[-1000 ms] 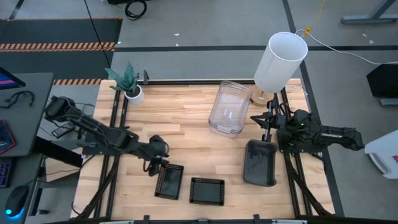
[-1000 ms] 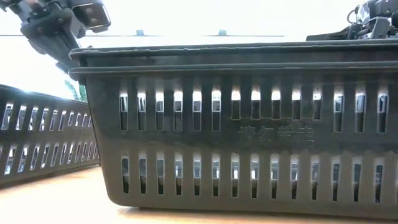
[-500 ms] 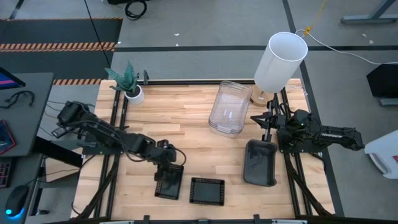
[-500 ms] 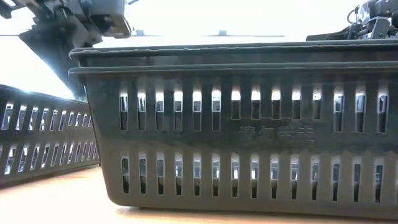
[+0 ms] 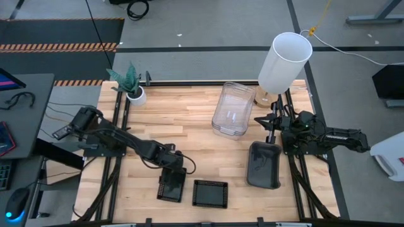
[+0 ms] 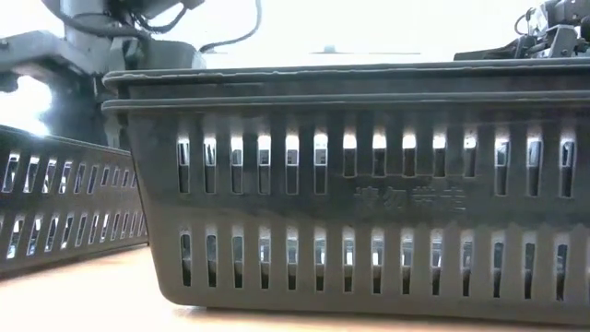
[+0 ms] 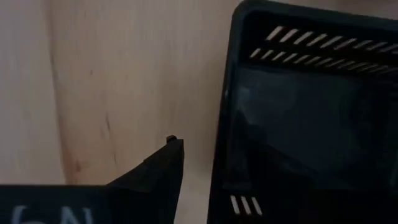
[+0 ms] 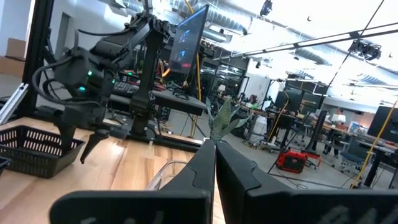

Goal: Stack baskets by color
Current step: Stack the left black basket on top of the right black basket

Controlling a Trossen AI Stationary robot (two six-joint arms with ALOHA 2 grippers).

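Observation:
Two black mesh trays lie on their bottoms near the table's front edge, one on the left (image 5: 172,186) and one right of it (image 5: 209,193). My left gripper (image 5: 172,168) is open and points steeply down over the left tray's far end wall (image 7: 222,124). One finger (image 7: 169,163) stands outside that wall. The other finger (image 8: 64,132) is over the tray's inside. The stacked clear baskets (image 5: 231,108) rest at the far middle, the smoky grey baskets (image 5: 264,164) at the right. My right gripper (image 5: 267,121) waits shut between those two stacks.
A white lampshade (image 5: 289,60) stands at the far right corner and a small plant pot (image 5: 134,94) at the far left. Bare wood lies between the trays and the clear baskets. In the low view the right tray (image 6: 350,184) fills the picture.
My left gripper has gone toward the table's right edge and down, from left of the left black tray to over its far end, and has tipped to point more steeply downward. The trays and baskets have kept their places.

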